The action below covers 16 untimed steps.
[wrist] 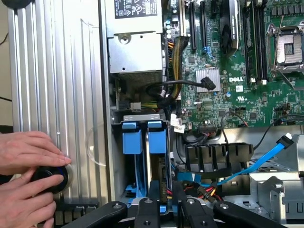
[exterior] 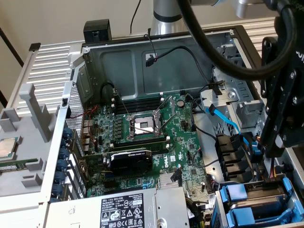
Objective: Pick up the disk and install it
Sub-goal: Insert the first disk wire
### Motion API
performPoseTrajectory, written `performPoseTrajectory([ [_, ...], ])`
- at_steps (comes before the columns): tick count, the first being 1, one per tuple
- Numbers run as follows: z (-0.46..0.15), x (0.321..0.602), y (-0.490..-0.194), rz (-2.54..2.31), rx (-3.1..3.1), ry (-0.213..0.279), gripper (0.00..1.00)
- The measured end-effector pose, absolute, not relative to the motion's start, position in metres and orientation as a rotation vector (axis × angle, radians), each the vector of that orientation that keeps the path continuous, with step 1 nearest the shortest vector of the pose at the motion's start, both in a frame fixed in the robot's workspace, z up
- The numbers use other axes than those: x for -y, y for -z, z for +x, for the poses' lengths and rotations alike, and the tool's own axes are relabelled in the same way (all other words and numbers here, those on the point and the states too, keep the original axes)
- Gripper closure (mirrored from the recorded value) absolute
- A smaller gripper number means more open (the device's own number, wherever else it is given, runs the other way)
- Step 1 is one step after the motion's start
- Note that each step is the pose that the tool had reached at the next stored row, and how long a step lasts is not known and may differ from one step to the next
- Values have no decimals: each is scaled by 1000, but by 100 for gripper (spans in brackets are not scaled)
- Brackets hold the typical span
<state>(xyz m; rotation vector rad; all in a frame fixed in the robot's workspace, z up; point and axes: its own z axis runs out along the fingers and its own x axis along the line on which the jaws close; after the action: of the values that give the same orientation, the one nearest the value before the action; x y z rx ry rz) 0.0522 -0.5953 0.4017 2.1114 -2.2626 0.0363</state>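
An open computer case lies on its side, its green motherboard exposed. At the board's centre sits an empty processor socket; below it, a black graphics card. A grey power-supply box with a black warning label borders the board's near edge. Left of the case, what appears to be a processor chip rests on a grey stand.

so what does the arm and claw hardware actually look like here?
Arm: silver-grey metal tube, with a thick black cable looping across it. Wrist-end housing is matte black with visible screw heads. In the wrist view the claw is black too: glossy rounded linkage arms and slim dark fingers. No readable markings.
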Motion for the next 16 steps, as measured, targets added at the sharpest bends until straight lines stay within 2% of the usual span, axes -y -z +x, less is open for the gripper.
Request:
performPoseTrajectory([
  [16, 49, 587, -402, 2103, 2254, -55, 75],
])
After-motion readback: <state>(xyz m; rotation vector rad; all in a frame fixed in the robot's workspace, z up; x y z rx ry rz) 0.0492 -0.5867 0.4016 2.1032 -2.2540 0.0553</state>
